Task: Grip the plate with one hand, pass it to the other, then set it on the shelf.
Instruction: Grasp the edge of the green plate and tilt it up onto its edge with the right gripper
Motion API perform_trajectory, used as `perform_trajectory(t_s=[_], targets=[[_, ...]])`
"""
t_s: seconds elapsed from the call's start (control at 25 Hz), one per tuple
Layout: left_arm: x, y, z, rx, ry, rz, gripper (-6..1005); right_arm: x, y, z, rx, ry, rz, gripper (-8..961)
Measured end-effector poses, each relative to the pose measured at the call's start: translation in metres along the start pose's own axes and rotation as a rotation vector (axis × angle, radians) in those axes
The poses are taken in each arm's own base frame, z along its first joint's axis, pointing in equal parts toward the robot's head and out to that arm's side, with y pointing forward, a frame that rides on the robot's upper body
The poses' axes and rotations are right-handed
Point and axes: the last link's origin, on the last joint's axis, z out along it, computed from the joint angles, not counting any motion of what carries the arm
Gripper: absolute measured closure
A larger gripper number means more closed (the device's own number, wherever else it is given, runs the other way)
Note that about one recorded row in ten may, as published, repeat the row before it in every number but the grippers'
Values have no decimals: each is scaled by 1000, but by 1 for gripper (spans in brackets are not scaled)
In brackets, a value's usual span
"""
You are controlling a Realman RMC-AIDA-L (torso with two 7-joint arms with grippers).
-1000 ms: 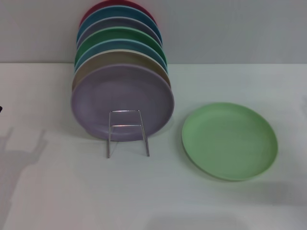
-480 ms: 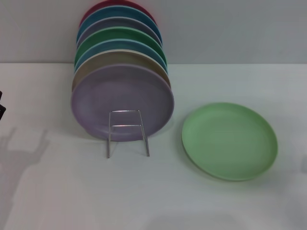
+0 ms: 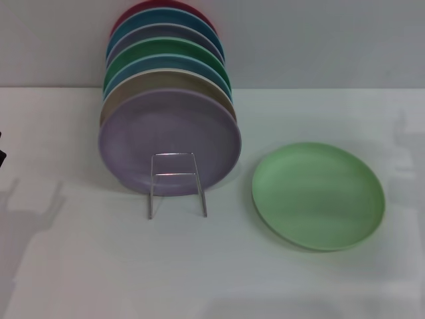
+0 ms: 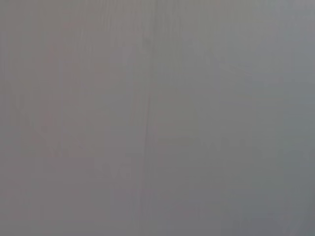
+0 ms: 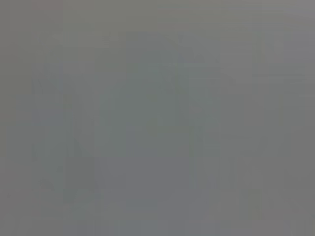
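- Plate: mint green, lying flat on the white table, right of the rack and apart from it. Nothing touches it.
- Rack: wire stand with a row of plates standing on edge. Lilac plate at the front, then a beige one, blue, dark green plate, and further plates in lilac, blue and red behind.
- Left gripper: only a dark sliver at the head view's left edge, well apart from the plate. It is open.
- Right gripper: no part of it appears in any view.
- Left wrist view: a plain grey surface only; no objects identifiable.
- Right wrist view: likewise plain grey; no objects identifiable.
- Shadows of the arms fall on the table at the left and faintly at the right edge.
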Motion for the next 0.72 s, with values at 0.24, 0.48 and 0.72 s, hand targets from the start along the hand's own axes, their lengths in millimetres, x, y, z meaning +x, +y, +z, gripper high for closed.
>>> perform_trajectory(t_s=[0.24,0.48,0.72], targets=[[0,0,0,0,-2,1,138,-10,5,3,-86,117,93,307],[0,0,0,0,-2,1,138,-11,1,4,-205,322,184,310],[0,0,2,-2,2,0,138,-17,-15,-1,-313,501,253,312]])
